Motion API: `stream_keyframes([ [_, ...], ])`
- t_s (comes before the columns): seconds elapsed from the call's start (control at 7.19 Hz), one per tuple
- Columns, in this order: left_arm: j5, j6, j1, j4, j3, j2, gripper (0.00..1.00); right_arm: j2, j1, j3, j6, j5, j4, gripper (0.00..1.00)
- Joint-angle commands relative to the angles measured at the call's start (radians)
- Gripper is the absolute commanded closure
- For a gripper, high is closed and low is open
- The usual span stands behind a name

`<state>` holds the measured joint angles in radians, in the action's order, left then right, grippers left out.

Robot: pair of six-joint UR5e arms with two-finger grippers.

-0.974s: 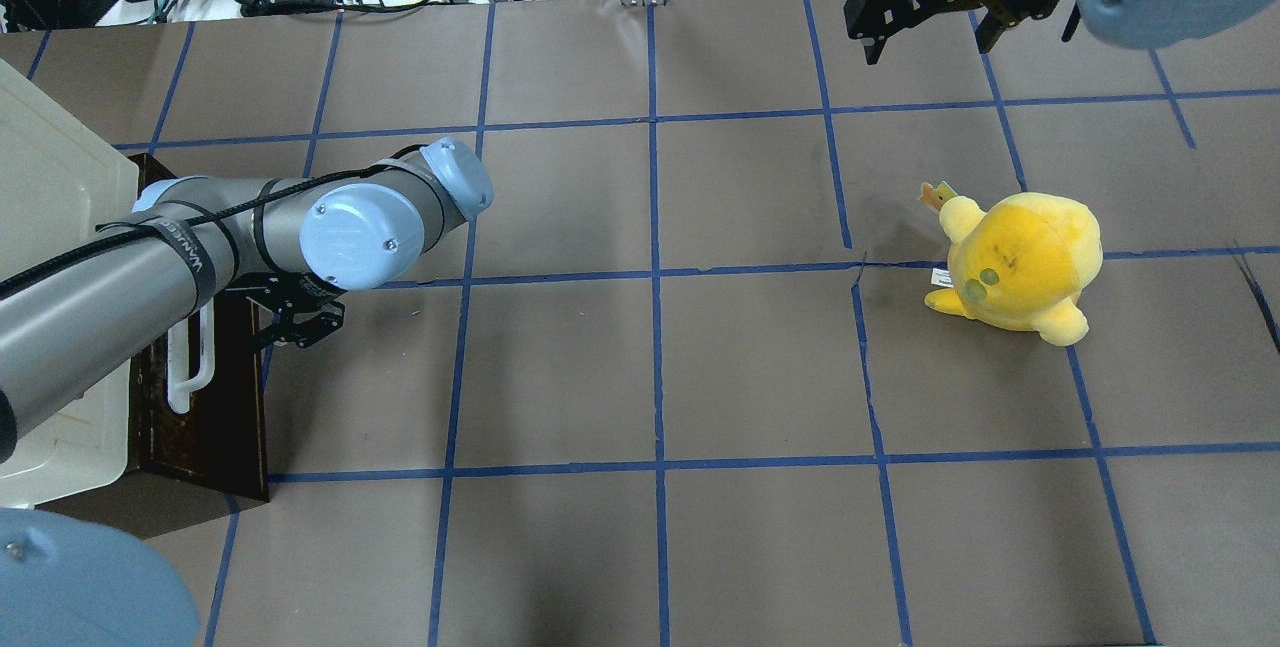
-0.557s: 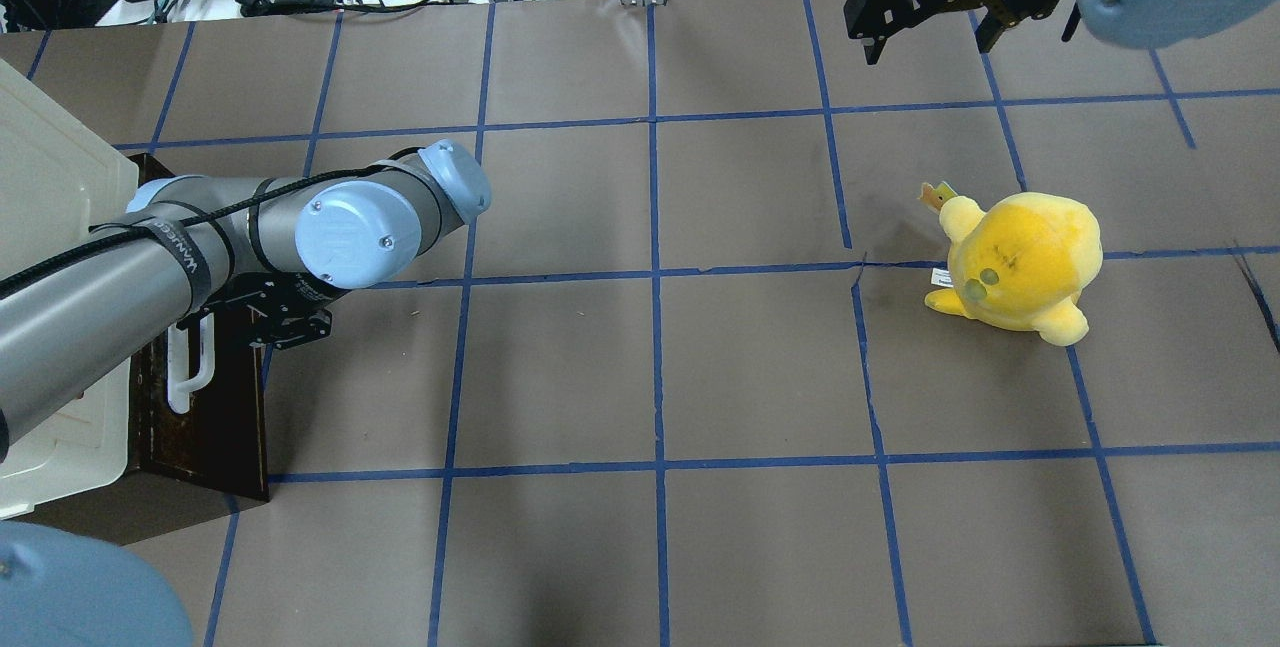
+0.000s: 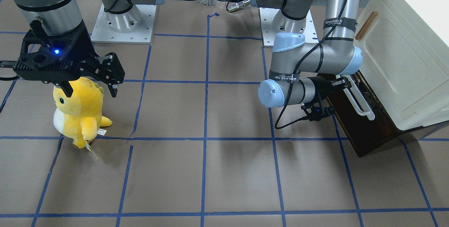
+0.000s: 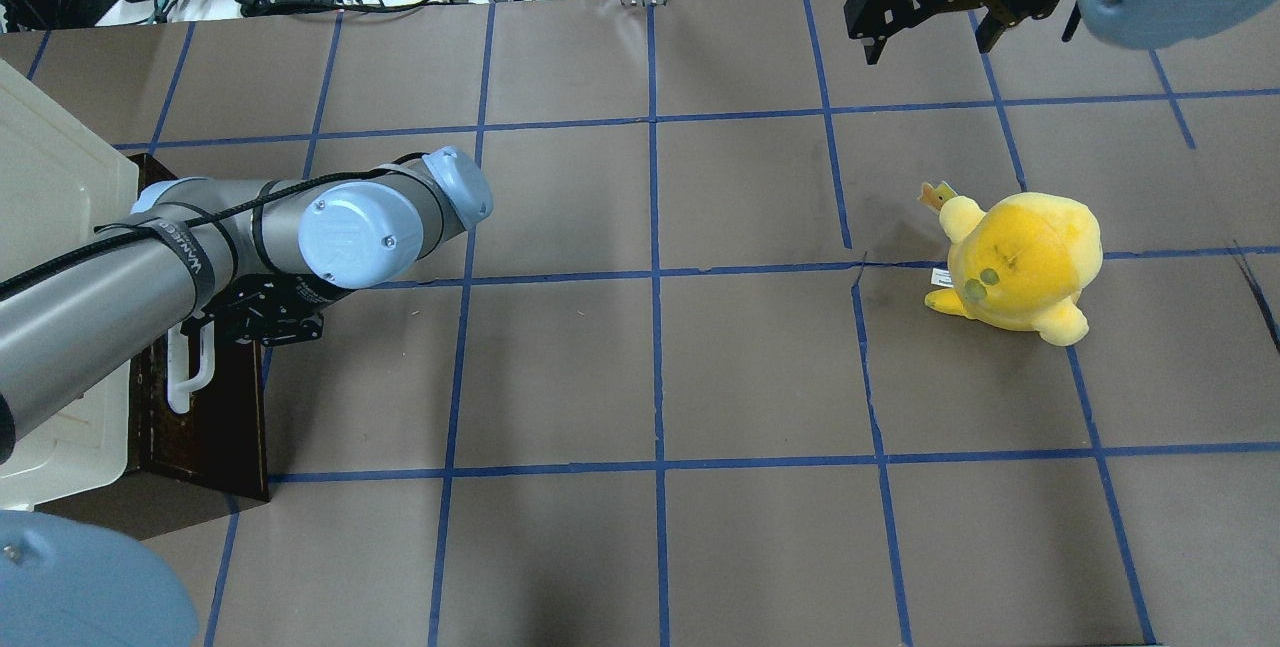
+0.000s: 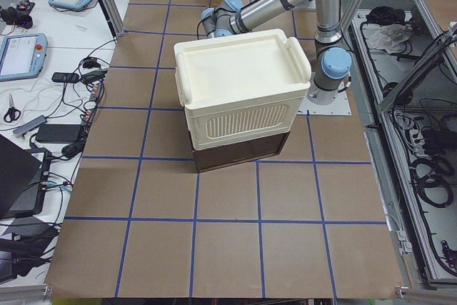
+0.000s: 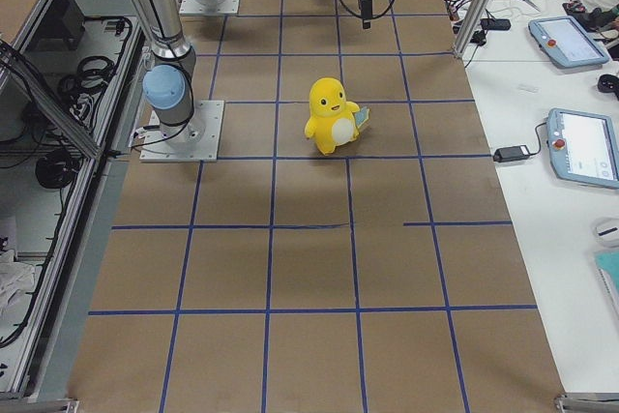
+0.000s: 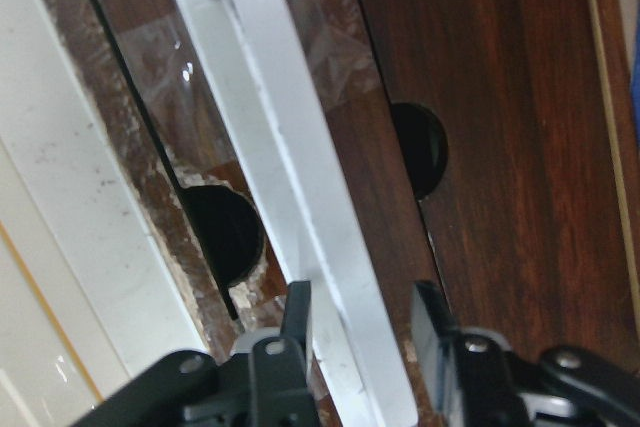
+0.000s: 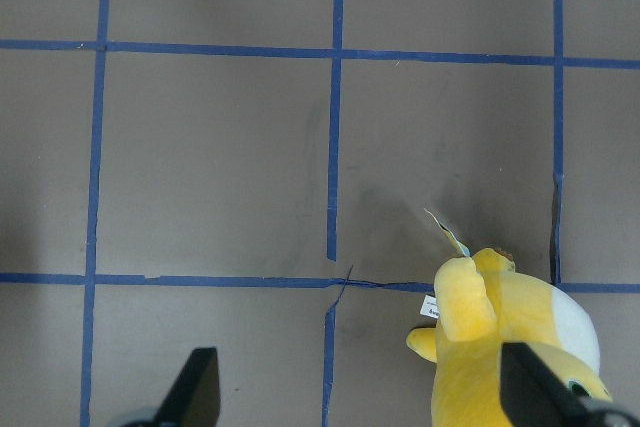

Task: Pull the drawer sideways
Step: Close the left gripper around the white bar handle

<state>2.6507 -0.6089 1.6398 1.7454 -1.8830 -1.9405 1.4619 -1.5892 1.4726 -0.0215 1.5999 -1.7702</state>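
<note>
The shallow wooden drawer with the dark brown chipped front (image 7: pixel 490 147) sits dead ahead of the left gripper (image 7: pixel 365 332); probably stiff and light-ish. Its long white bar handle (image 7: pixel 285 167) is the obvious grab spot; the 2 fingers straddle it, not clamped yet, wrist level. Right gripper (image 3: pixel 90 88) hangs spread, empty.

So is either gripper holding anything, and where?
Nothing clamped yet: the left gripper straddles the white handle of the drawer near one end, jaws apart; the right gripper is empty.
</note>
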Motion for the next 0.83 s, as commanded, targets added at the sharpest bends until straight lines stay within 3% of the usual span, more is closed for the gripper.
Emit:
stream_keyframes([
  [0.0,0.006,-0.005,0.000,0.000,0.002,-0.005,0.70,0.000,0.000,0.000,0.000,0.000,0.000,0.00],
  [0.14,0.006,-0.005,0.000,0.000,0.004,-0.005,0.79,0.000,0.000,0.000,0.000,0.000,0.000,0.00],
  [0.7,0.006,-0.012,0.005,-0.001,0.018,-0.014,0.93,0.000,0.000,0.000,0.000,0.000,0.000,0.00],
])
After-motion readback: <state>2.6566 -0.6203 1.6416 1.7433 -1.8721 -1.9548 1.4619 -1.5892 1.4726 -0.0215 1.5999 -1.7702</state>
